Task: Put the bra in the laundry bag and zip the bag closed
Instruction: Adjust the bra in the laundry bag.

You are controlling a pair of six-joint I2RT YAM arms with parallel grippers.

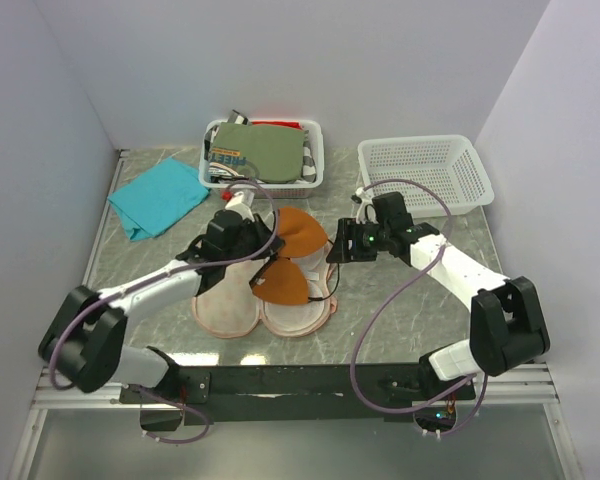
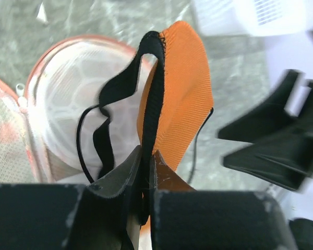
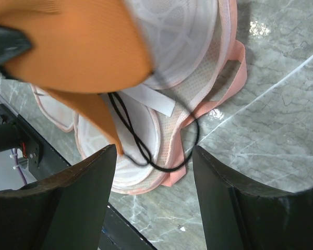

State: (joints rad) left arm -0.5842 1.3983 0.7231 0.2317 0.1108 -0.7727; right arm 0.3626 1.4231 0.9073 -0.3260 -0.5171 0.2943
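Note:
The rust-orange bra (image 1: 292, 255) hangs over the open laundry bag (image 1: 265, 312), a pinkish-beige two-lobed case lying flat. My left gripper (image 1: 248, 238) is shut on the bra's dark edge band (image 2: 152, 120), and the orange cup (image 2: 180, 99) stands up from the jaws above the bag's white mesh lobe (image 2: 68, 104). My right gripper (image 1: 338, 250) is open and empty just right of the bra. In the right wrist view the bra (image 3: 78, 47) and its thin black strap (image 3: 146, 151) lie over the bag (image 3: 198, 78), between my open right fingers (image 3: 73, 208).
A white basket (image 1: 263, 152) with an olive-green garment stands at the back middle. An empty white mesh basket (image 1: 425, 172) stands at the back right. A teal cloth (image 1: 158, 196) lies at the back left. The dark frame rail (image 1: 310, 380) runs along the near edge.

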